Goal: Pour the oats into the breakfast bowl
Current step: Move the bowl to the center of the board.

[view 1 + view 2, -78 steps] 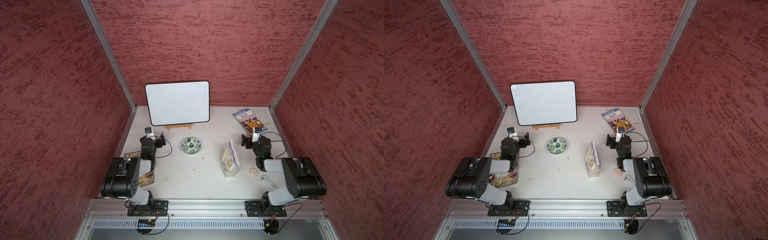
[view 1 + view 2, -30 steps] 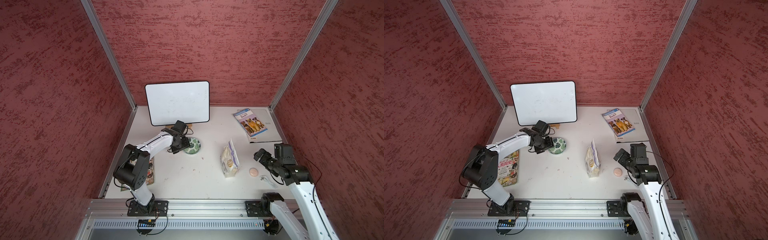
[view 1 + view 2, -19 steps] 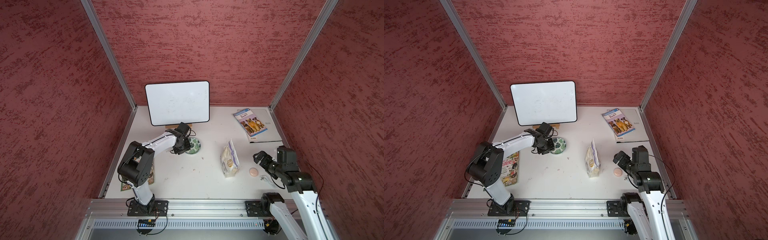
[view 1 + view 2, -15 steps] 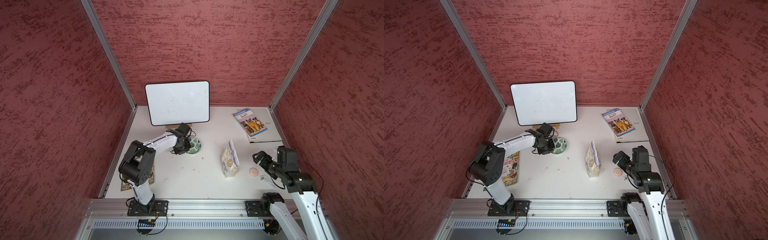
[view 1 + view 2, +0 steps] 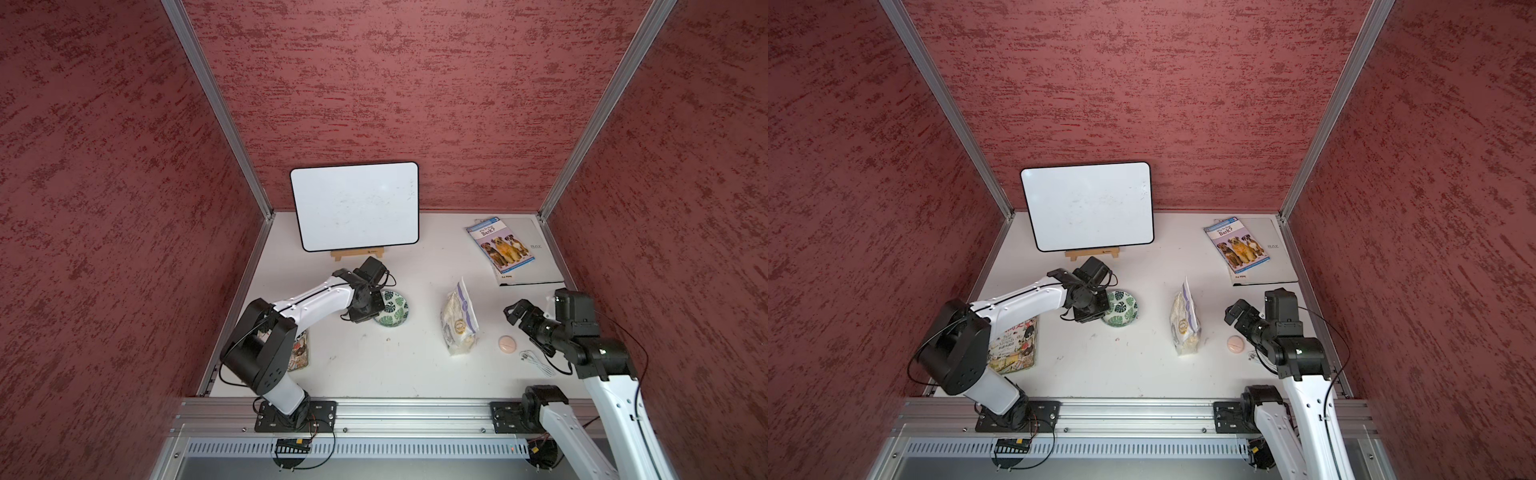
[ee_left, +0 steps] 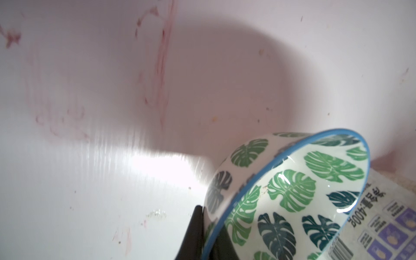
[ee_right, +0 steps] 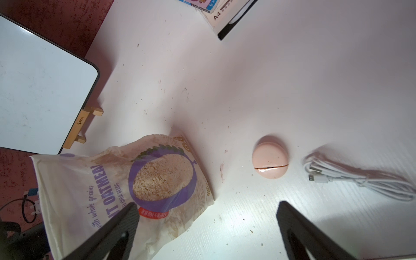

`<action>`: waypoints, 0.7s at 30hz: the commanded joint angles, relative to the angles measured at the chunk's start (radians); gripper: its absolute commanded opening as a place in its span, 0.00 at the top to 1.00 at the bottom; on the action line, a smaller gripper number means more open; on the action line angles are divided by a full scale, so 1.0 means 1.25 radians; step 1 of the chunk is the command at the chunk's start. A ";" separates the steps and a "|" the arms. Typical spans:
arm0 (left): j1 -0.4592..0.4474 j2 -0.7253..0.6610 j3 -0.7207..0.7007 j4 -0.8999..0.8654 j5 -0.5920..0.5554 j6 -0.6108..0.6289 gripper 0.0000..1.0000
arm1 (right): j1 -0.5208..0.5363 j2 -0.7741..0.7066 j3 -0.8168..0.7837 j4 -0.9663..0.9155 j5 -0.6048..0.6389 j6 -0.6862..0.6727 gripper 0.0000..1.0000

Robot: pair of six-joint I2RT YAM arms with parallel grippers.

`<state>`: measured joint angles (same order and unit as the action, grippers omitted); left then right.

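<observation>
The breakfast bowl, white with green leaves and a blue rim, sits left of centre on the table. My left gripper is shut on its rim, one black finger outside the wall and one inside. The oats stand upright in their bag at mid table; the bag's label shows behind the bowl. My right gripper hangs open to the right of the bag, holding nothing.
A whiteboard on a wooden stand is at the back. A dog book lies on a white pad at the back right. A pink disc and a white cable lie under the right arm. A magazine is at the left.
My left gripper has closed on the bowl's rim. The right arm has shifted and risen and stays open; the bag has not moved.
</observation>
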<state>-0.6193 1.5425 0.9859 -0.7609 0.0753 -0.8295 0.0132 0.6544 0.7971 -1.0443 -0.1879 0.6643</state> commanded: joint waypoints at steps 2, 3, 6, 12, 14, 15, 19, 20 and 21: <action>-0.059 -0.105 -0.084 -0.007 0.040 -0.077 1.00 | -0.007 0.012 0.038 -0.019 -0.006 -0.031 0.01; -0.074 -0.121 -0.102 0.000 0.045 -0.091 1.00 | -0.007 0.018 0.043 -0.023 -0.004 -0.038 0.01; -0.118 -0.147 -0.139 0.018 0.041 -0.128 1.00 | -0.008 0.039 0.052 -0.028 -0.008 -0.054 0.01; -0.147 -0.129 -0.164 0.046 0.034 -0.152 1.00 | -0.007 0.061 0.057 -0.007 -0.071 -0.080 0.01; -0.149 -0.124 -0.165 0.048 0.024 -0.152 1.00 | -0.007 0.061 0.061 0.004 -0.100 -0.086 0.01; -0.150 -0.122 -0.166 0.049 0.019 -0.152 0.94 | -0.006 0.061 0.065 0.006 -0.110 -0.089 0.01; -0.151 -0.138 -0.170 0.039 0.011 -0.149 0.70 | -0.006 0.081 0.093 0.000 -0.152 -0.115 0.07; -0.151 -0.149 -0.168 0.032 0.006 -0.149 0.64 | -0.006 0.091 0.105 -0.006 -0.164 -0.118 0.12; -0.151 -0.159 -0.167 0.022 0.001 -0.149 0.60 | -0.006 0.099 0.116 -0.011 -0.176 -0.121 0.17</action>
<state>-0.8036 1.3781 0.7818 -0.7250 0.1024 -1.0157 0.0128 0.7635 0.8902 -1.0611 -0.3382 0.5468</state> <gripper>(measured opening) 0.385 0.847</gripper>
